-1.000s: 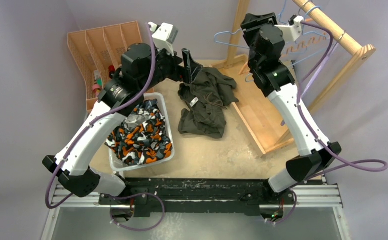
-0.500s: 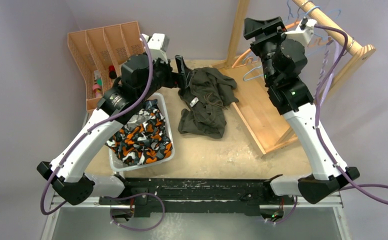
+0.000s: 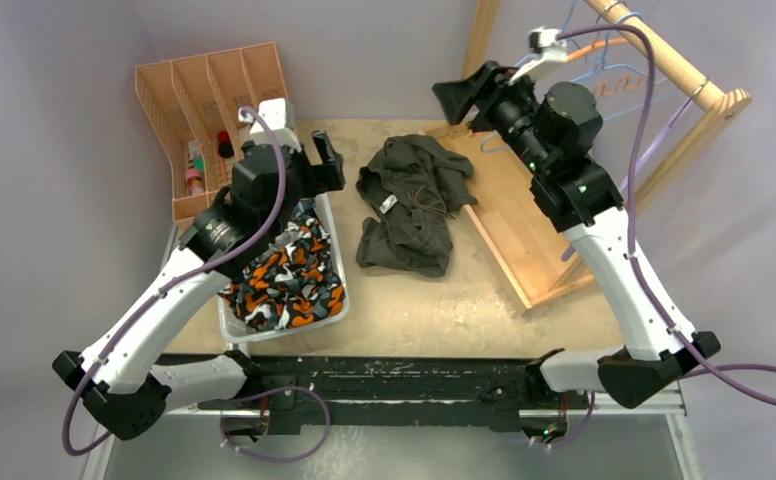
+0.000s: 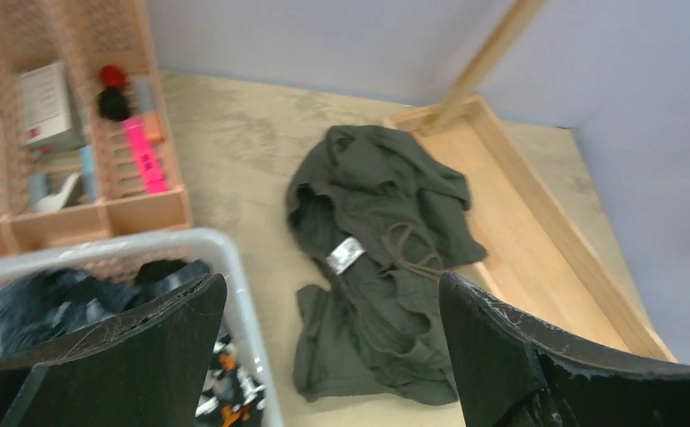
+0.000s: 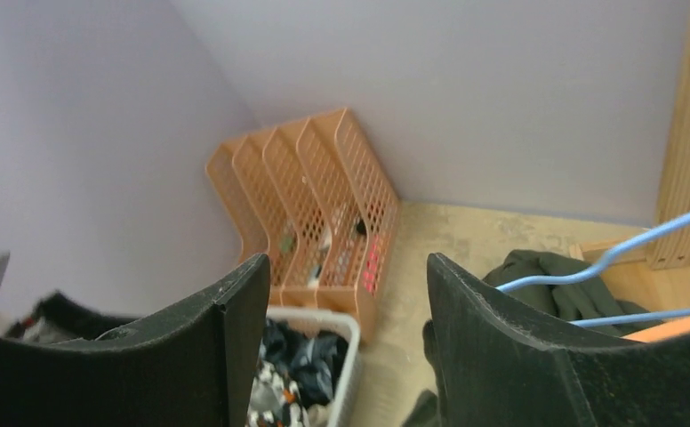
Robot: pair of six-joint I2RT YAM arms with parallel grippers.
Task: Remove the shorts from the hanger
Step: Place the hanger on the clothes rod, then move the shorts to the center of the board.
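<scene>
Shorts in olive green [image 3: 409, 205] lie crumpled on the tabletop [image 3: 434, 300], free of any hanger, just beside the bin [image 3: 284, 327]. The left claw [image 3: 322, 165] and right claw [image 5: 346, 267] both stand open and empty. I judge this pair is removed. Next, the right claw should lower onto a fold and pinch it.

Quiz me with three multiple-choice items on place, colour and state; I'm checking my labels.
1. The olive shorts lie: A on a hanger; B on the table beside the white bin; C in the organiser.
2. The camouflage shorts in the bin are: A orange, black, white; B pink; C yellow.
3. The left gripper is: A shut on shorts; B shut on a hanger; C open, empty.
B: they lie crumpled on bare table. A: the pattern shows from above. C: its jaws stand apart, empty.
</scene>
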